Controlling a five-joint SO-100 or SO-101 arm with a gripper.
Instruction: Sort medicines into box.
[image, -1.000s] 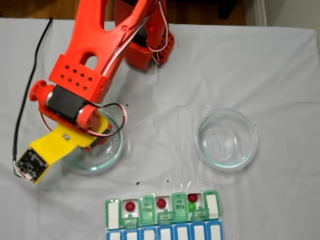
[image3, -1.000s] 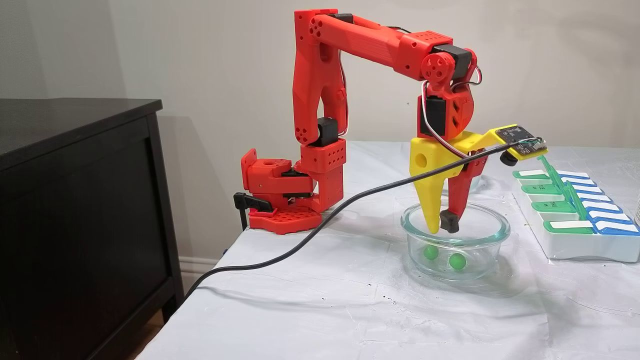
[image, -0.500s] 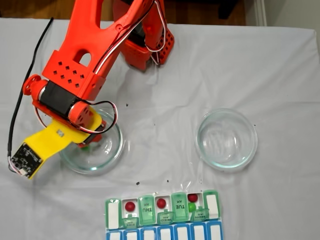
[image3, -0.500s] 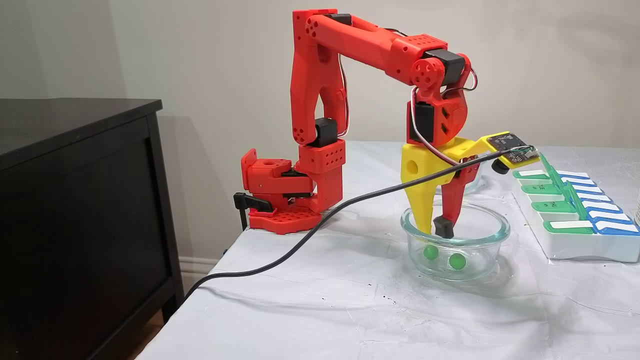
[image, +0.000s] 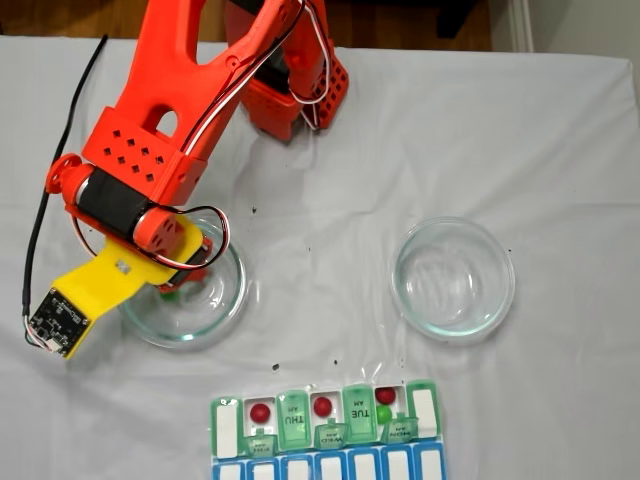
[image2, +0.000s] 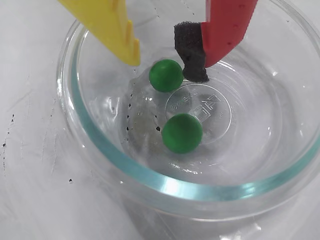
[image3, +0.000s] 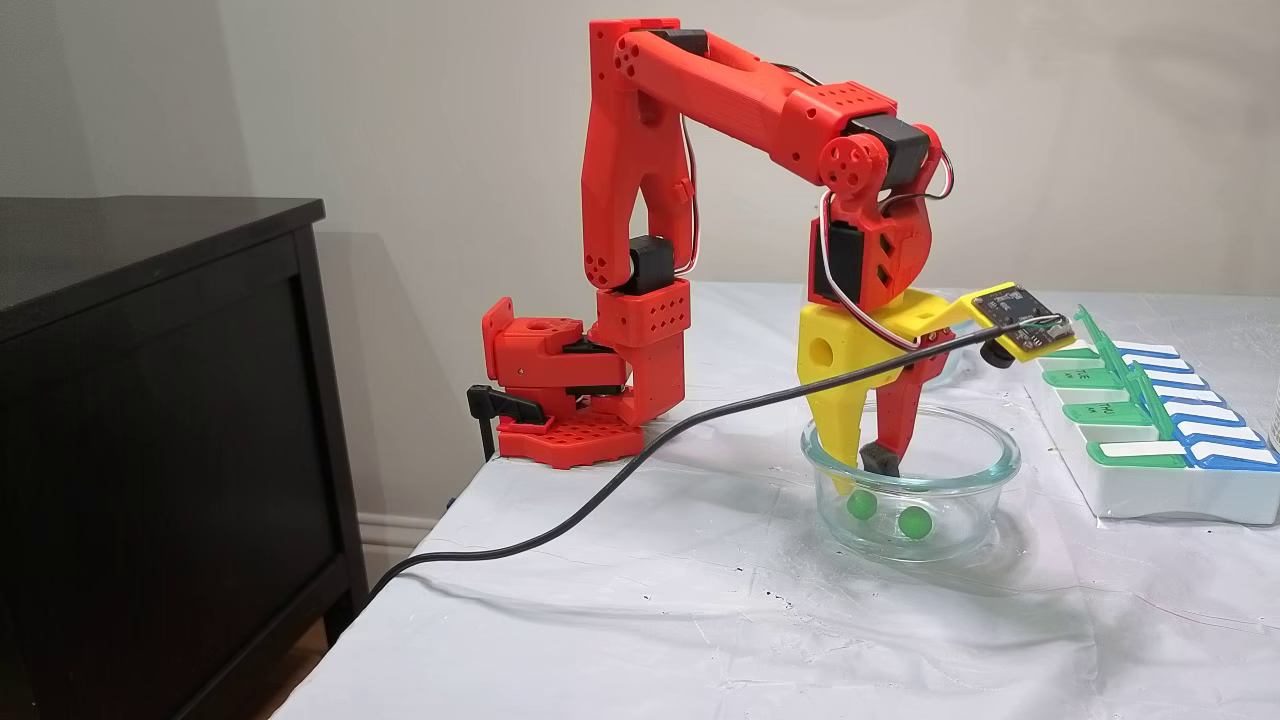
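Two green medicines (image2: 166, 75) (image2: 182, 132) lie in a clear glass dish (image2: 80, 125). In the wrist view my gripper (image2: 162, 62) is open and low inside the dish. Its yellow finger (image2: 125, 40) and the black pad (image2: 191, 55) of the red finger stand on either side of the farther green ball, without clamping it. From the side, the fingertips (image3: 862, 468) hang just above the balls (image3: 861, 504) (image3: 913, 521). The box (image: 325, 432) sits at the table's front edge. Its open green cells hold red balls (image: 261, 412) (image: 322, 406) (image: 386, 396) and one green ball (image: 384, 413).
A second, empty glass dish (image: 453, 280) stands to the right in a fixed view. The camera's black cable (image3: 600, 490) trails off the table's left edge. A dark cabinet (image3: 150, 400) stands beside the table. The arm's base (image3: 560, 400) sits at the back.
The gripper has come down deeper into the dish and shifted slightly, so its tips now flank one green ball. Its fingers stay apart. The balls have not moved.
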